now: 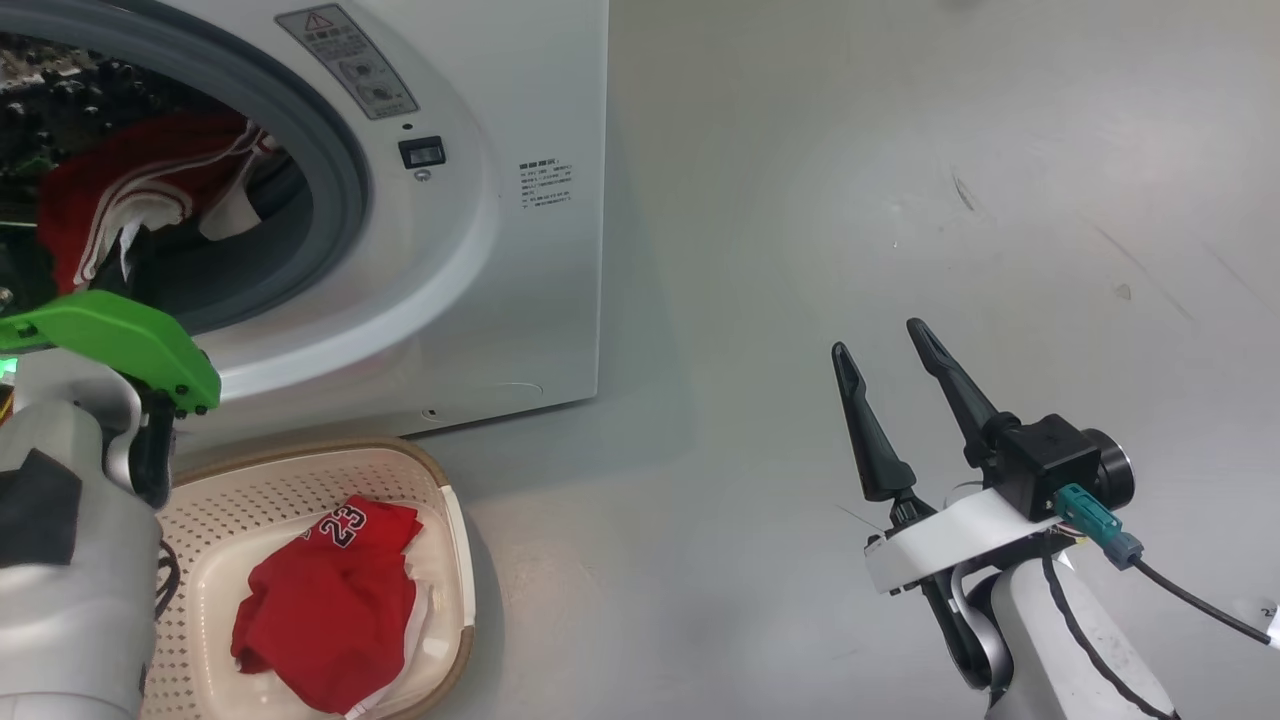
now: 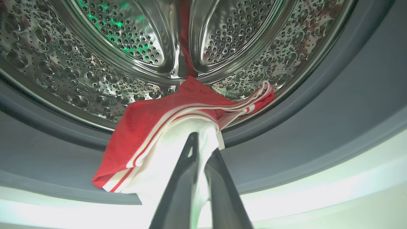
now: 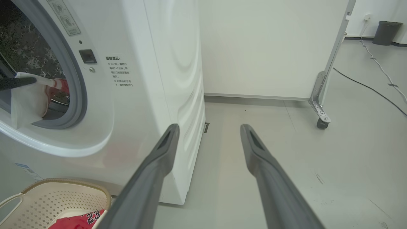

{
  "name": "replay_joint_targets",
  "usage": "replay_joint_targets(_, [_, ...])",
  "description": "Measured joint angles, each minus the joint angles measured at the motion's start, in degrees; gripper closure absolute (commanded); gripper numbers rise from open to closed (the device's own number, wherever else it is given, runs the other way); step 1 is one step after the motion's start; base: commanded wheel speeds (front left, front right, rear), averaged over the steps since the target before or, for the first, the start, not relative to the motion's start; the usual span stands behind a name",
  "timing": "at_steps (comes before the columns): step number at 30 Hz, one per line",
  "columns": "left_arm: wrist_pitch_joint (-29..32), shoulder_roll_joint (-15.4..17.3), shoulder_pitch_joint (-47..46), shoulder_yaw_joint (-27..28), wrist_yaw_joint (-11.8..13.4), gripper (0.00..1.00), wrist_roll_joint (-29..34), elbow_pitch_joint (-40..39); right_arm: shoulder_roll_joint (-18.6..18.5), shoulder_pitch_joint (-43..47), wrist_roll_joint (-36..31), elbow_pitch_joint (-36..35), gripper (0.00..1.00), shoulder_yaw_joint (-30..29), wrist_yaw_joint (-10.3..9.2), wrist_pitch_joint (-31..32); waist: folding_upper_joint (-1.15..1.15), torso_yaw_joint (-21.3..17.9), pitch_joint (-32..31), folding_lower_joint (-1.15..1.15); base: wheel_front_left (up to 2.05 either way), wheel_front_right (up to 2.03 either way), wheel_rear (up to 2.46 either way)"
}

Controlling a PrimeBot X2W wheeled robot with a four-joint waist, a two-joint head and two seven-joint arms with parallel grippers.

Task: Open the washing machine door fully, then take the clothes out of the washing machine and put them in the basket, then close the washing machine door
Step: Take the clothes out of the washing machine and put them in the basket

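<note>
Left arm: the pale forearm with a green bracket (image 1: 80, 580) reaches from the head view's lower left into the opening of the white front-loading washing machine (image 1: 530, 250). The left wrist view resolves the grasp, which the head view hides: the left gripper (image 2: 203, 143) is clenched on the white fabric of a red garment with white stripes (image 2: 143, 127), draped over the lower edge of the grey rubber ring (image 2: 318, 111) before the perforated steel drum (image 2: 79, 79). The right gripper (image 1: 877, 337) hovers released, fingers spread, over the grey floor (image 1: 900, 150), well apart from the machine. A red garment numbered 23 (image 1: 330, 590) lies in the cream perforated basket (image 1: 250, 495) at the machine's front foot.
</note>
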Motion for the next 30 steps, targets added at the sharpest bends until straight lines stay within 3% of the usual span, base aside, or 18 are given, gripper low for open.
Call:
replay_joint_targets(20, [-7.03, -0.89, 11.42, -2.22, -0.07, 1.0, -0.04, -1.83, -0.01, 5.29, -0.04, 1.88, 0.0, -1.53, 0.98, 0.01, 0.0, 3.51, -9.47, 0.0, 0.0, 0.0, 0.0])
replay_joint_targets(30, [-8.05, -0.57, 15.71, -2.55, -0.07, 1.0, 0.66, -8.62, 0.0, 7.46, -0.19, 1.97, 0.0, -1.56, 1.13, 0.01, 0.0, 4.77, -13.37, 0.0, 0.0, 0.0, 0.0])
